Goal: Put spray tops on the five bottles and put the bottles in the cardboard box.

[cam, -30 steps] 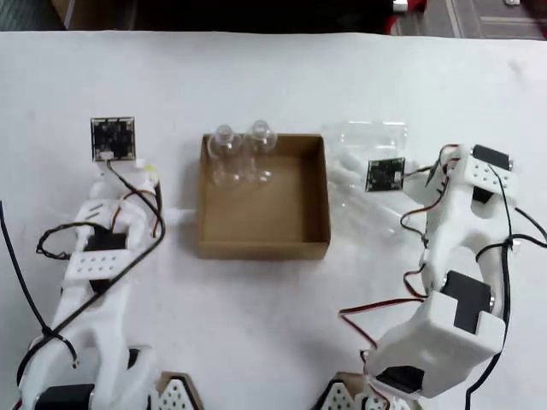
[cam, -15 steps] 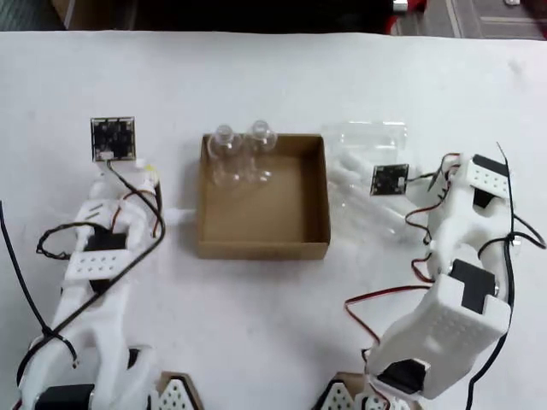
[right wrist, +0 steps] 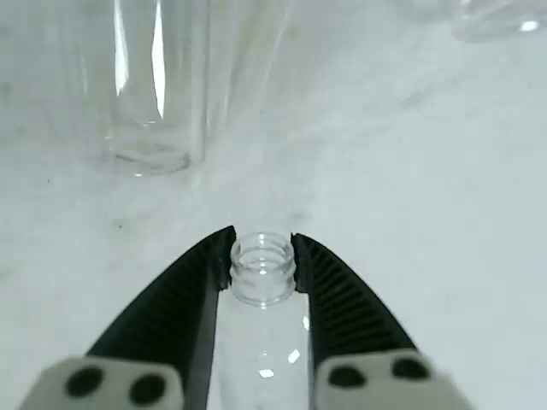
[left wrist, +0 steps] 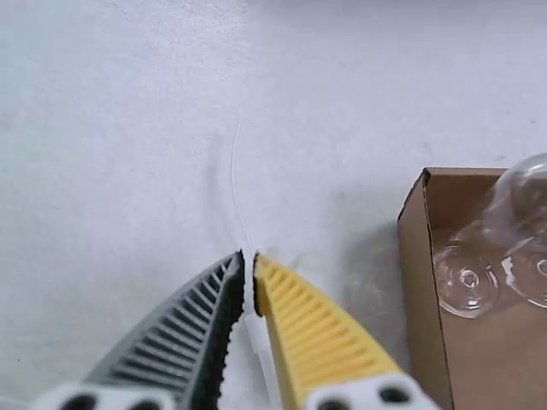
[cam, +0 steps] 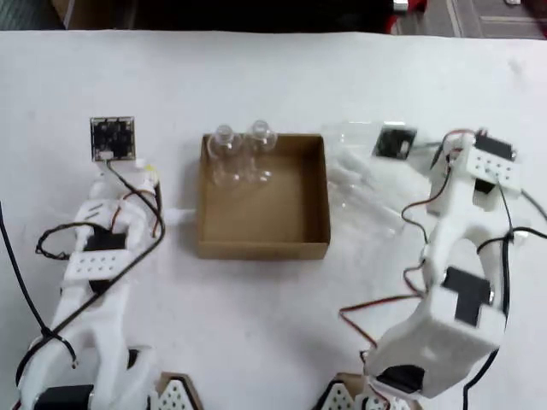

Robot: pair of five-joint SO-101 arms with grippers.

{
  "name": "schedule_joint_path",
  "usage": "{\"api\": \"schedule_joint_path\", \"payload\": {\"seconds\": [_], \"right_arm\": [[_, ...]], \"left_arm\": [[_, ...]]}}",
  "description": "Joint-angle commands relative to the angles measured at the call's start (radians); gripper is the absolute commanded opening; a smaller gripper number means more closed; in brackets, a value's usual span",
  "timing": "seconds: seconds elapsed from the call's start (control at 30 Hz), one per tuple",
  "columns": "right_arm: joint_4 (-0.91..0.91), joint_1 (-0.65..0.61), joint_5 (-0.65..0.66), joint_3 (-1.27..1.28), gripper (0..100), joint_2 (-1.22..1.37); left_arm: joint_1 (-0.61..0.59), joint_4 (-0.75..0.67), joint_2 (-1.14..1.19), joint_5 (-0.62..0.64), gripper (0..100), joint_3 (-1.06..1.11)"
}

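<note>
Gripping: right gripper (right wrist: 262,254) clamps clear plastic bottle (right wrist: 262,337) by neck; threaded mouth free for a top.
Left gripper (left wrist: 248,263): pinched on thin white spray-top tube (left wrist: 235,184), tip forward, likely for insertion.
Brown cardboard box (cam: 263,249): between arms, open.

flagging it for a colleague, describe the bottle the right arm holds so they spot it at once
Right of the cardboard box, clear bottles lie on the table. The one meant is the bottle clamped by its neck in the right gripper. Unlike the loose bottle nearby, it sits between two black fingers, threaded mouth open, no spray top.
</note>
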Motion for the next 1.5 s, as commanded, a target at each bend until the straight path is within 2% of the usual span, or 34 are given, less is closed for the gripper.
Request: {"api": "schedule_joint_path", "payload": {"seconds": [0.0,0.1,0.4,0.57,0.77,1.1,1.37,1.47], "right_arm": [[0.091,-0.062,-0.040,-0.066,1.6,-0.226],[0.128,-0.120,-0.094,-0.064,1.6,-0.314],[0.056,-0.305,-0.703,-0.063,1.6,-0.464],[-0.073,-0.407,-0.910,0.032,1.6,-0.581],[-0.384,-0.501,-0.987,0.353,1.6,-0.757],[-0.990,-0.556,-0.977,0.873,1.5,-1.053],[-1.431,-0.559,-0.985,1.037,1.6,-1.093],[-1.575,-0.607,-0.987,1.106,1.6,-1.093]], "left_arm": [[0.010,-0.031,-0.004,-0.009,2,-0.029],[0.010,-0.031,-0.005,-0.009,2,-0.029],[0.007,-0.029,-0.005,-0.009,2,-0.029],[0.008,-0.029,-0.005,-0.009,2,-0.028],[0.008,-0.029,-0.005,-0.009,2,-0.028],[0.008,-0.029,-0.005,-0.009,2,-0.029],[0.008,-0.029,-0.005,-0.009,2,-0.028],[0.007,-0.029,-0.005,-0.009,2,-0.028]]}}
